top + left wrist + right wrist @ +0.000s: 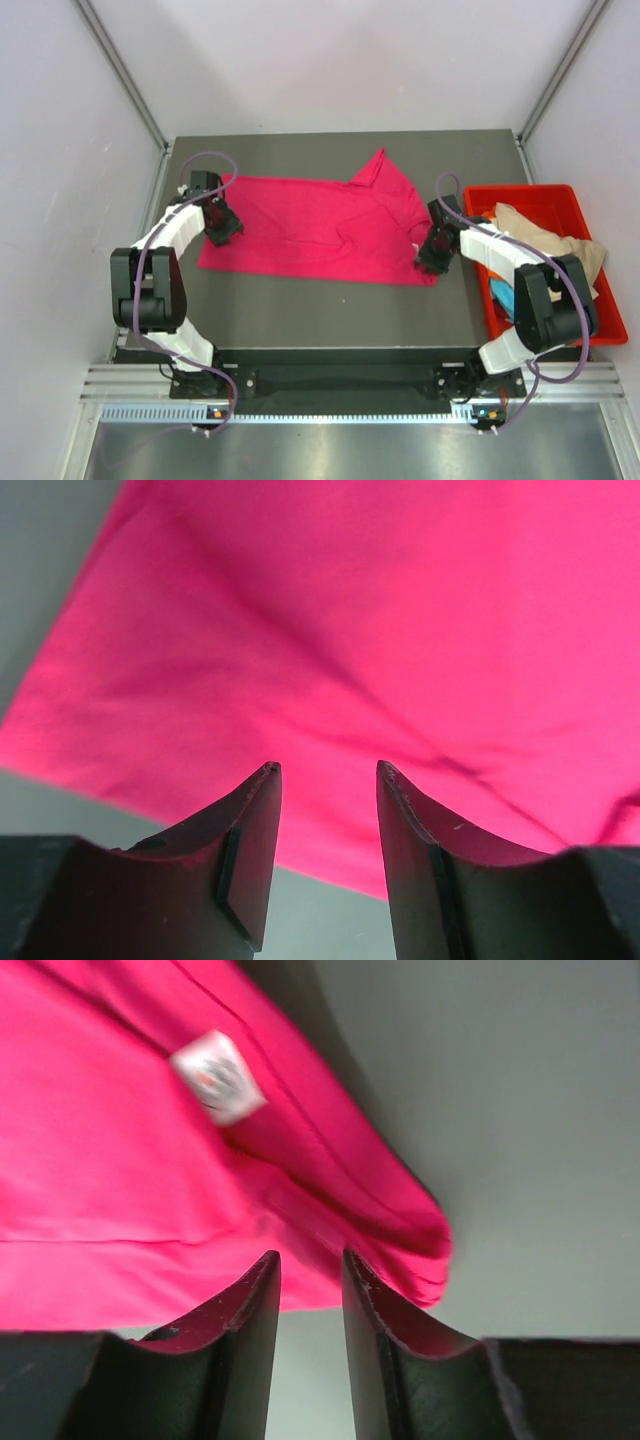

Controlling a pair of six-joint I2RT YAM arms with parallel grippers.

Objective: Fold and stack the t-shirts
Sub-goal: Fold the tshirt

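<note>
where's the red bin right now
In the top view the red bin sits at the right edge of the table, a tan shirt heaped inside it, with the spread pink shirt to its left.

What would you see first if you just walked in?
The bright pink t-shirt, spread across the middle of the dark table. Then the red bin on the right, with a tan shirt heaped in it. A left end effector and right end effector flank the pink t-shirt.
</note>
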